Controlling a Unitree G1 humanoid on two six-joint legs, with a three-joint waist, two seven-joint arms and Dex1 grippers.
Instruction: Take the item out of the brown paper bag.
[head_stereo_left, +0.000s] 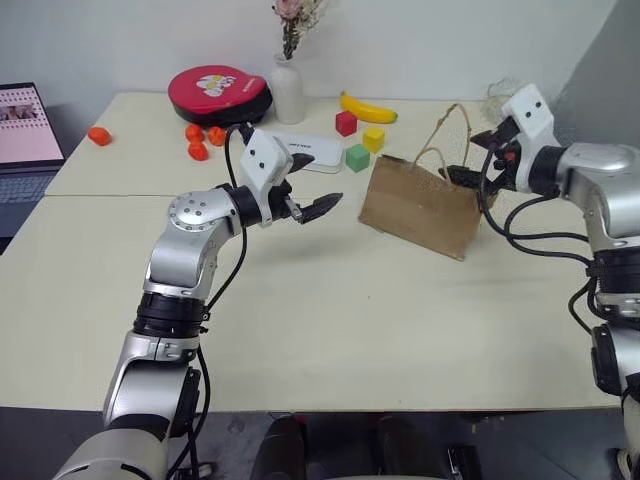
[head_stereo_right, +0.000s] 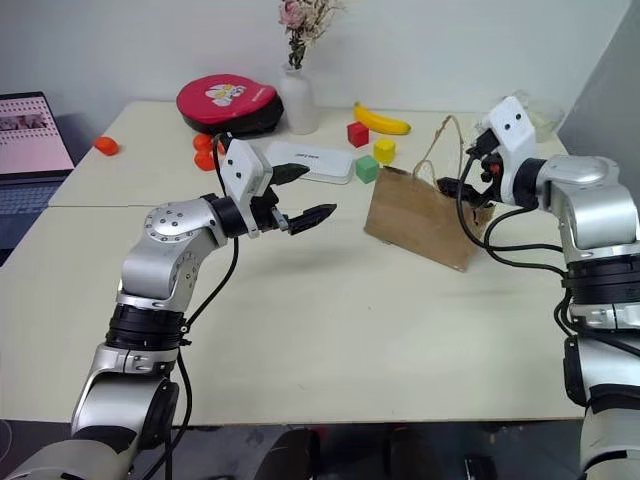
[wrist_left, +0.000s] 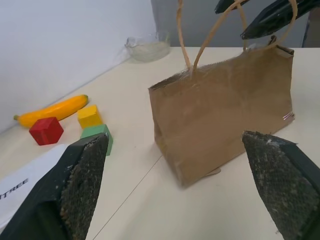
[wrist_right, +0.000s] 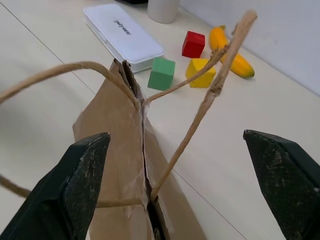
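The brown paper bag stands upright on the table, its two cord handles rising above its nearly closed mouth. The item is hidden inside the bag. My right gripper is open at the bag's upper right end, level with the handles, and in the right wrist view a handle cord crosses between its fingers. My left gripper is open with nothing in it, hovering above the table to the left of the bag and pointing at its broad side.
Behind the bag lie a banana and red, yellow and green cubes. A flat white box, a white vase, a red round case, small orange fruits and a laptop are further left.
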